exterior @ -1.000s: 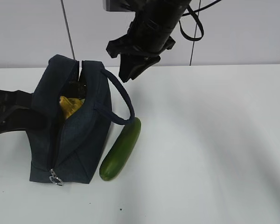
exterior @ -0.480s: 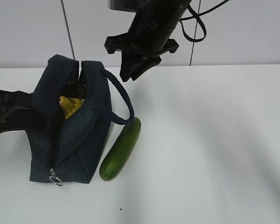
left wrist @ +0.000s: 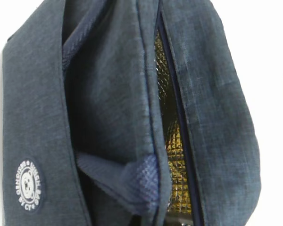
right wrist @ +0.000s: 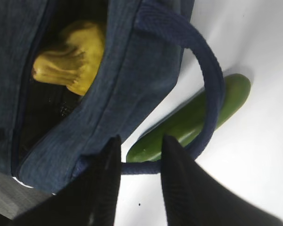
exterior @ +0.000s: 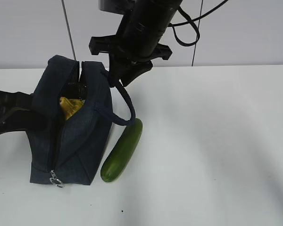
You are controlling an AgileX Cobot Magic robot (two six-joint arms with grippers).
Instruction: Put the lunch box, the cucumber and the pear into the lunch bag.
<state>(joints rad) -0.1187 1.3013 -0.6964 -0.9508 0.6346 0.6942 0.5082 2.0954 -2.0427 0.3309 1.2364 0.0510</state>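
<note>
The white tabletop [exterior: 217, 141] is carrying the navy lunch bag [exterior: 70, 136], which is gaping unzipped with the yellow pear [exterior: 70, 106] sitting inside. The right gripper [exterior: 120, 77] is hovering over the bag's loop handle [exterior: 125, 101], jaws parted and empty; the left gripper, jaws closed, is at the bag's left side. The cucumber [exterior: 122, 150] is lying just beside the bag's right wall.

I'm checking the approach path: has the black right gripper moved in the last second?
Yes. In the exterior view the black right gripper has shifted left and slightly down, from beside the dark navy fabric lunch bag to over its top right edge.
</note>
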